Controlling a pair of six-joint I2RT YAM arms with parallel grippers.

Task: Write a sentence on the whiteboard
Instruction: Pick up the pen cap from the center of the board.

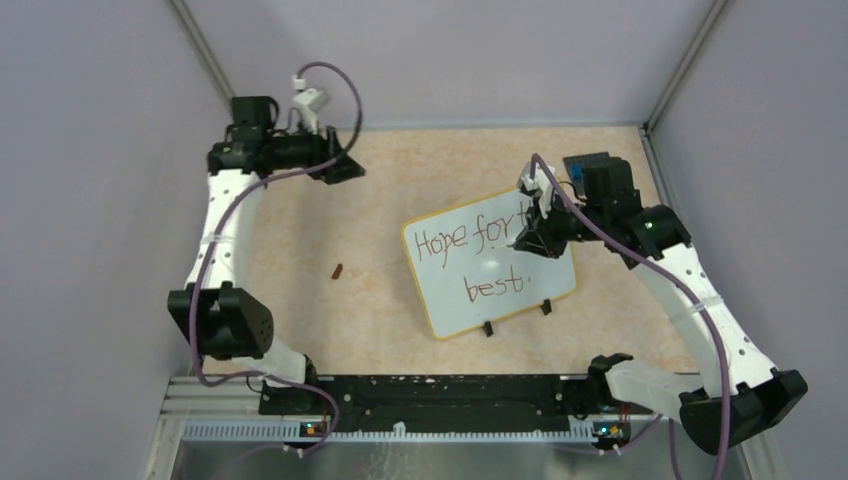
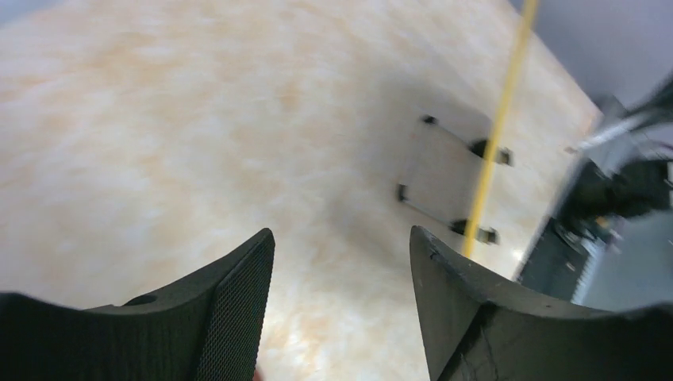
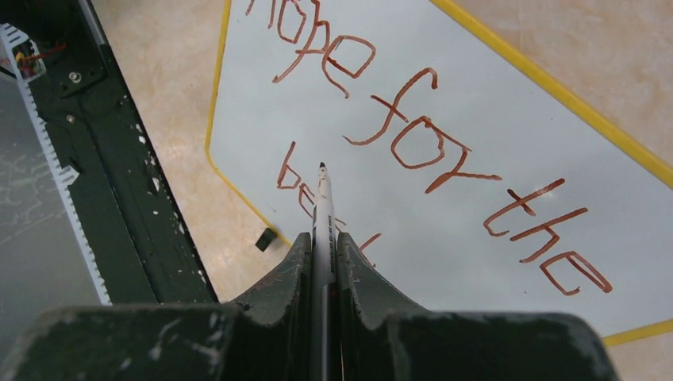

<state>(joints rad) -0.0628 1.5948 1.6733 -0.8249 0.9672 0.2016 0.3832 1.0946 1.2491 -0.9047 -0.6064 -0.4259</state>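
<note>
The whiteboard lies a little right of centre on the table, and the sentence "Hope for the best." is on it in two lines. The right gripper hangs over its right part, and the left gripper is well apart at the far left. A small brown piece lies left of the whiteboard.

From the left wrist, the left gripper stands wide open and holds nothing. The whiteboard shows only its yellow rim.

From the right wrist, the right gripper is closed on a marker. Its tip is beside the word "best"; I cannot tell if it touches the whiteboard.
</note>
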